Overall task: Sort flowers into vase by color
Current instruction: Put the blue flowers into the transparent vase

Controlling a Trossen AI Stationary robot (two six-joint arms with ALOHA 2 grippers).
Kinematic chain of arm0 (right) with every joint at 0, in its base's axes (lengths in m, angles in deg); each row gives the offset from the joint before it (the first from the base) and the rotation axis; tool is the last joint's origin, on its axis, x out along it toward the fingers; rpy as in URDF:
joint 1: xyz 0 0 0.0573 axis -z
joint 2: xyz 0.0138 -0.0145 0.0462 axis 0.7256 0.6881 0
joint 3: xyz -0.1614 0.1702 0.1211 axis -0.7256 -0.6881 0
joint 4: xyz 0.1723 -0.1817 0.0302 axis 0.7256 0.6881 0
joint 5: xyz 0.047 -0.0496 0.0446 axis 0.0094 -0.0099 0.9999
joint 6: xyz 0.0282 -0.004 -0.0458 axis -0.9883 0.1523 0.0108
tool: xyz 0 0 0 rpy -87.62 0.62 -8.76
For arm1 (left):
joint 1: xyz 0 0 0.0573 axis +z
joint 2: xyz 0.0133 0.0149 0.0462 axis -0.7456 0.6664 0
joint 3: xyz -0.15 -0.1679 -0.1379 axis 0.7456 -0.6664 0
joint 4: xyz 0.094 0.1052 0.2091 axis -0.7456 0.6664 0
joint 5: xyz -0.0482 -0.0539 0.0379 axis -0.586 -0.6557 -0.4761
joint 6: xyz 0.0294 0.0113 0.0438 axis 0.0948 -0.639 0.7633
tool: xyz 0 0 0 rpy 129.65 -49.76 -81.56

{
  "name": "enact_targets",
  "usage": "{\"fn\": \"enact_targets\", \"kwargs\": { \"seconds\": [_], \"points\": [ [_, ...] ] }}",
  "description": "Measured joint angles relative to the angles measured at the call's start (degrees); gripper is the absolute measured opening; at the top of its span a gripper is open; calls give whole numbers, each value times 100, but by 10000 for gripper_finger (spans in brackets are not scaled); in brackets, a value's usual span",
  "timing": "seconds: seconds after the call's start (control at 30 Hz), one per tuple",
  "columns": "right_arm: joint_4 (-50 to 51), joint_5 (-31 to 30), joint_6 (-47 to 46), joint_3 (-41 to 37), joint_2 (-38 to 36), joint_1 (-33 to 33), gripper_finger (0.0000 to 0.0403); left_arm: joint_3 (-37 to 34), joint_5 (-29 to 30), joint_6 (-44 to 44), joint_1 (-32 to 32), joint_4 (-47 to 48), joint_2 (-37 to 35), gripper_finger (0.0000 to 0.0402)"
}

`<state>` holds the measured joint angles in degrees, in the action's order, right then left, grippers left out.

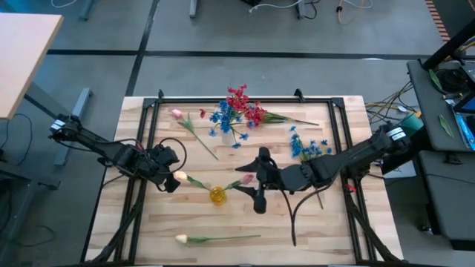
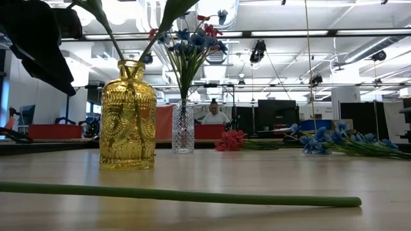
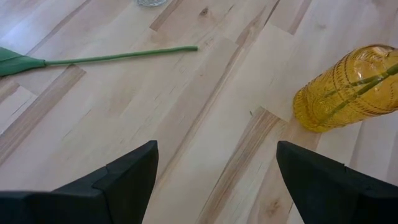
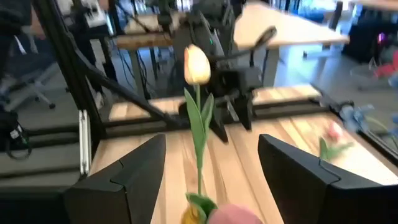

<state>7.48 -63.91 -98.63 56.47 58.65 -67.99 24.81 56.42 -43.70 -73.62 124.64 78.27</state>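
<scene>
Here the right gripper (image 1: 254, 187) hangs just beside the yellow glass vase (image 1: 217, 195), its jaws part open around the bloom of a pink tulip (image 1: 246, 179) that leans out of the vase toward it. A cream tulip (image 1: 179, 176) leans out the other way, toward the left gripper (image 1: 169, 180), whose jaws stand released and empty over bare wood near the vase.

The step in hand looks like letting go of the pink tulip after seating its stem. To do it well, the right gripper should lift straight up and back, keeping its jaws wide so they do not snag the leaves or tip the vase, which looks light and top-heavy with two long stems.

Farther back on the wooden surface (image 1: 326, 230), a clear glass vase (image 1: 214, 132) holds blue flowers (image 1: 224, 117) with red flowers (image 1: 245, 104) close against it; which red stems are inside it I cannot tell. Left to sort: another pink tulip (image 1: 177, 114) lying near the left rear, a cream tulip (image 1: 182, 239) at the front edge, and a blue spray (image 1: 306, 146) on the right side.
</scene>
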Motion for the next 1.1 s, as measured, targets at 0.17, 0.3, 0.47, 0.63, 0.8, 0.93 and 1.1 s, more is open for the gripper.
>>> {"fn": "enact_targets", "kwargs": {
  "seconds": [0.17,0.3,0.47,0.63,0.8,0.93,1.1],
  "points": [
    [1261,2,-473,658,-5,0,247,0,0,0,-2,-3,0,310],
    [2061,2,-802,1137,-15,4,247,0,-1,0,0,-3,0,310],
    [3359,9,-1477,1651,-90,8,247,0,-4,0,-2,-1,-2,310],
    [6054,87,-3226,2183,-187,50,247,0,-7,14,-2,1,-4,310],
    [8387,55,-5150,1949,-224,51,247,0,-9,127,0,0,-4,310],
    [8836,115,-6060,1239,-307,52,251,0,-9,129,-1,-3,-2,310],
    [8654,323,-6494,198,-466,117,281,0,-9,131,-2,-32,-2,310]
  ]
}}
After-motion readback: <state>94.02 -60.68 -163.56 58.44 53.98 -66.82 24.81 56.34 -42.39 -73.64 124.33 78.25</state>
